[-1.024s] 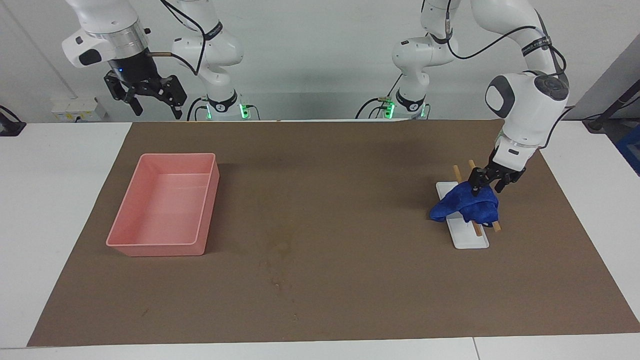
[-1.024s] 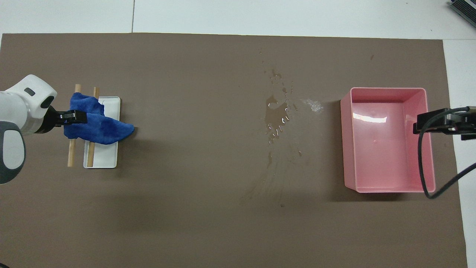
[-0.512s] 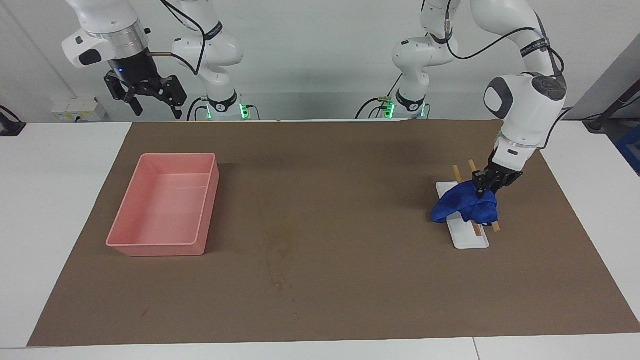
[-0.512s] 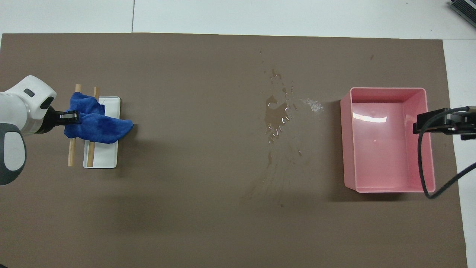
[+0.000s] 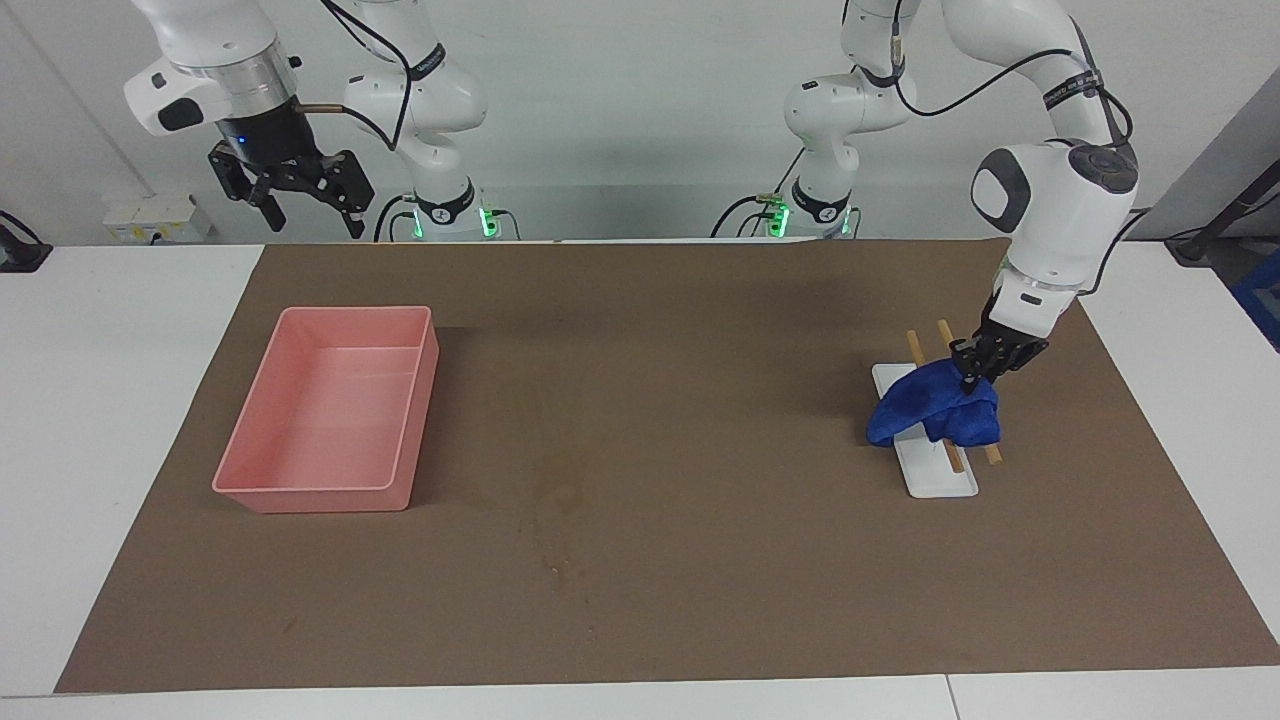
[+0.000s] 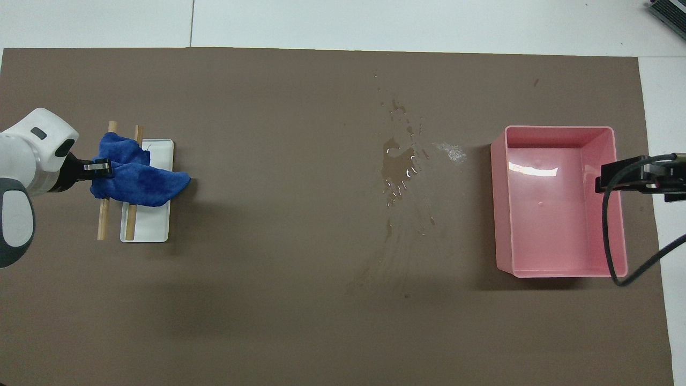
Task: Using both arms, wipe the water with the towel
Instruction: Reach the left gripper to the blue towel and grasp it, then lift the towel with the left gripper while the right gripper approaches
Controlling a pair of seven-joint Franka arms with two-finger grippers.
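Observation:
The deep-blue towel (image 5: 940, 408) (image 6: 136, 177) lies bunched over two wooden sticks (image 5: 948, 458) (image 6: 103, 220) and a small white tray (image 5: 940, 478) (image 6: 147, 228) toward the left arm's end of the table. My left gripper (image 5: 975, 373) (image 6: 102, 167) is shut on the towel's edge, low over the sticks. The water (image 6: 402, 171) (image 5: 555, 510) is a glinting puddle with trailing drops on the brown mat (image 5: 640, 330), between the towel and the pink tray. My right gripper (image 5: 305, 205) hangs open, high above the pink tray's outer side, waiting.
A large empty pink tray (image 5: 300, 490) (image 6: 501, 214) stands toward the right arm's end of the table. In the overhead view the right arm's black wrist part (image 6: 638, 174) and its cable overlap the tray's edge.
My left gripper's fingers have closed onto the towel's edge, and the towel has gathered and shifted slightly. The right arm has not moved.

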